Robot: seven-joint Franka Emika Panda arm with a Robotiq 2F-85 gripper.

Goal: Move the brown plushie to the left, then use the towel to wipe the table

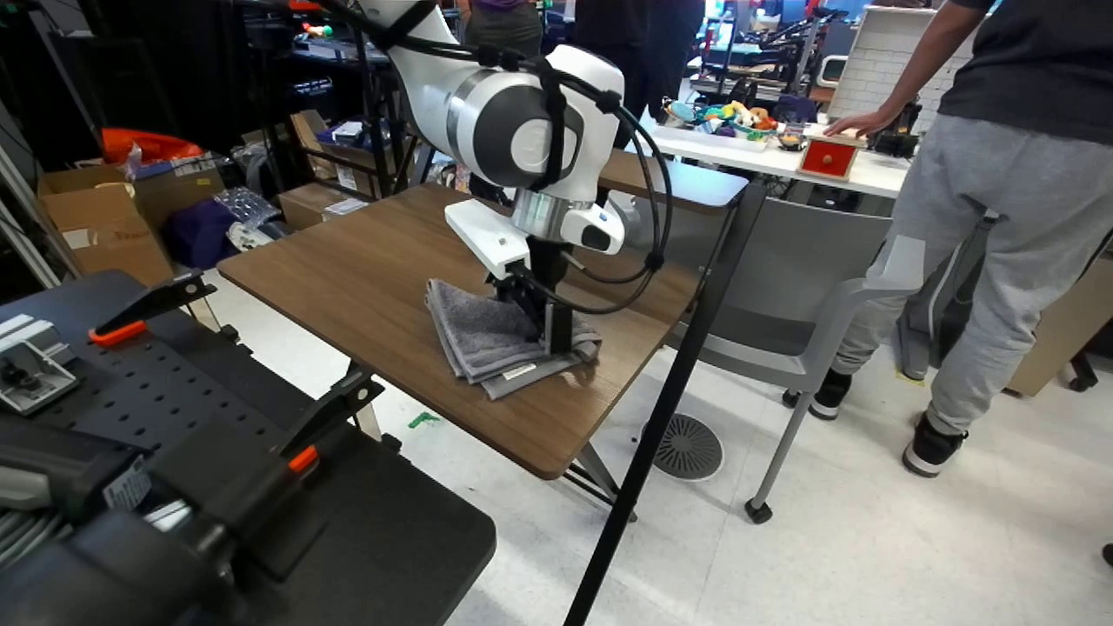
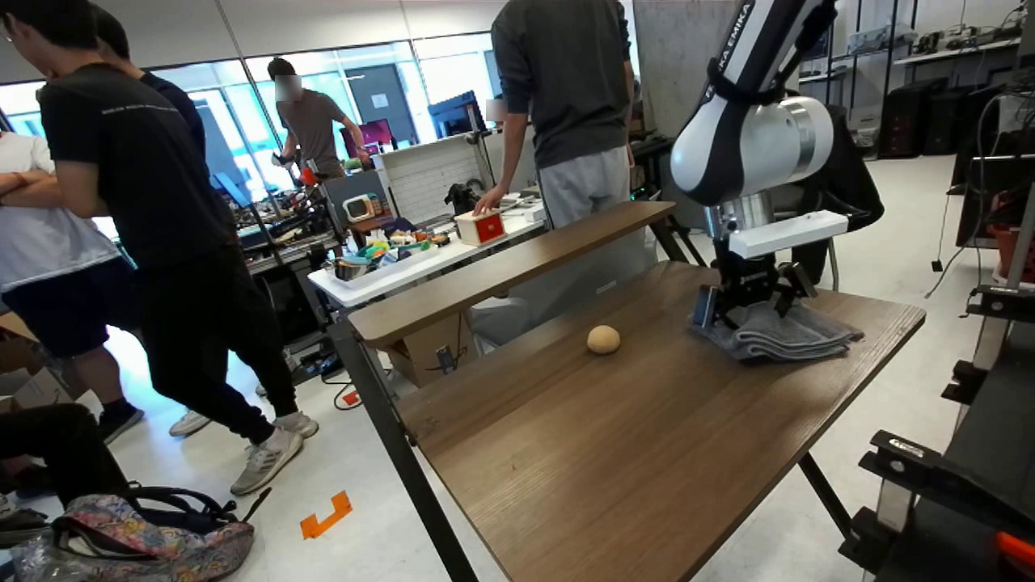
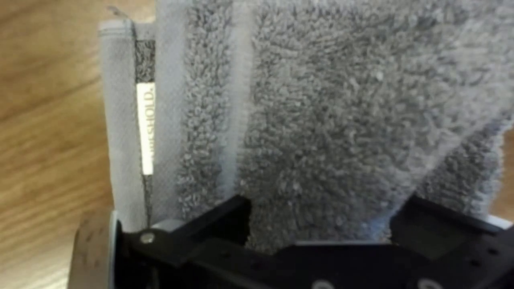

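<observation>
Our gripper [image 2: 746, 307], jaws apart, hangs over the towel [image 2: 796, 339] near a table [image 2: 566, 453] corner. The plushie [image 2: 603, 339] sits toward the edge by the shelf [image 2: 517, 263].

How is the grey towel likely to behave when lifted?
The towel is likely floppy, given its softly rounded folds. Lifting might partly unfold it, since its layered edges look loose. Its looped pile suggests it should not be very slippery.
</observation>
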